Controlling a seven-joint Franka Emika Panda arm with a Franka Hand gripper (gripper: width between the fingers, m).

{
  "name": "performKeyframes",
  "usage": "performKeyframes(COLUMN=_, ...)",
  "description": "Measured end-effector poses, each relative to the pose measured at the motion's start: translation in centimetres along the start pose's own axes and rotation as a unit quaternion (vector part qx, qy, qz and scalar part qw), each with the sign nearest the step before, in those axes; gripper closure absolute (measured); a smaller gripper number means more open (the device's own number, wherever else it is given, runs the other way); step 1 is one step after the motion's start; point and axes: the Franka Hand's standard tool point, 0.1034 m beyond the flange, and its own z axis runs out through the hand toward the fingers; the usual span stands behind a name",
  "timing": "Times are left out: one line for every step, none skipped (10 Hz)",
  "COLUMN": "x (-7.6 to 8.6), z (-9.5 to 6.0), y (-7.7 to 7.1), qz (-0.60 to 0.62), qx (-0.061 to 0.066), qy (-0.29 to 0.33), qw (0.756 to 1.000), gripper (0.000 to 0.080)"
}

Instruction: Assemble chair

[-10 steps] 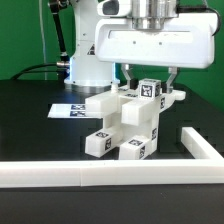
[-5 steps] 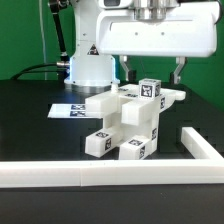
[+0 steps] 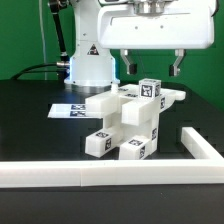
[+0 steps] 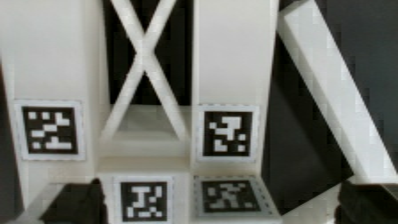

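The chair (image 3: 128, 118) is a joined group of white blocky pieces with black-and-white tags, lying on the black table in the middle of the exterior view. My gripper (image 3: 150, 64) hangs above it with its fingers spread apart and nothing between them. The fingertips (image 3: 177, 68) are clear of the chair's top tagged block (image 3: 150, 88). In the wrist view the chair's white bars and tags (image 4: 226, 131) fill the picture, with dark fingertips (image 4: 75, 199) at either side of two tagged blocks.
A long low white border rail (image 3: 100, 172) runs along the front and turns back at the exterior view's right (image 3: 200, 145). The marker board (image 3: 68, 109) lies flat behind the chair to the exterior view's left. The robot base (image 3: 88, 65) stands at the back.
My gripper has risen up and sideways from around the chair's top, leaving the chair standing as it was. Its fingers are now clear above the tagged block.
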Motion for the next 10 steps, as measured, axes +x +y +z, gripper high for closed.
performKeyframes(x=0.0, z=0.0, y=0.0, qz=0.0, qx=0.0, qy=0.0, qw=1.0, gripper=0.015)
performKeyframes(x=0.0, z=0.0, y=0.0, qz=0.0, qx=0.0, qy=0.0, qw=1.0, gripper=0.015)
performKeyframes(x=-0.3, z=0.0, y=0.0, qz=-0.007, qx=0.0, qy=0.0, qw=1.0, gripper=0.015)
performKeyframes(x=-1.3, z=-0.2, y=0.3, qz=-0.045, qx=0.005, qy=0.001, qw=0.999, gripper=0.015)
performKeyframes(x=-2.1, z=-0.5, y=0.9, qz=-0.084, qx=0.009, qy=0.001, qw=0.996, gripper=0.015)
performKeyframes(x=-2.5, z=-0.6, y=1.3, qz=-0.103, qx=0.011, qy=-0.001, qw=0.995, gripper=0.015)
performKeyframes(x=-2.7, z=-0.6, y=1.6, qz=-0.103, qx=0.014, qy=-0.003, qw=0.995, gripper=0.015)
performKeyframes(x=-2.6, z=-0.5, y=1.9, qz=-0.085, qx=0.02, qy=-0.006, qw=0.996, gripper=0.015)
performKeyframes(x=-2.6, z=-0.4, y=1.8, qz=-0.088, qx=0.019, qy=-0.006, qw=0.996, gripper=0.015)
performKeyframes(x=-2.7, z=-0.4, y=1.8, qz=-0.088, qx=0.019, qy=-0.006, qw=0.996, gripper=0.015)
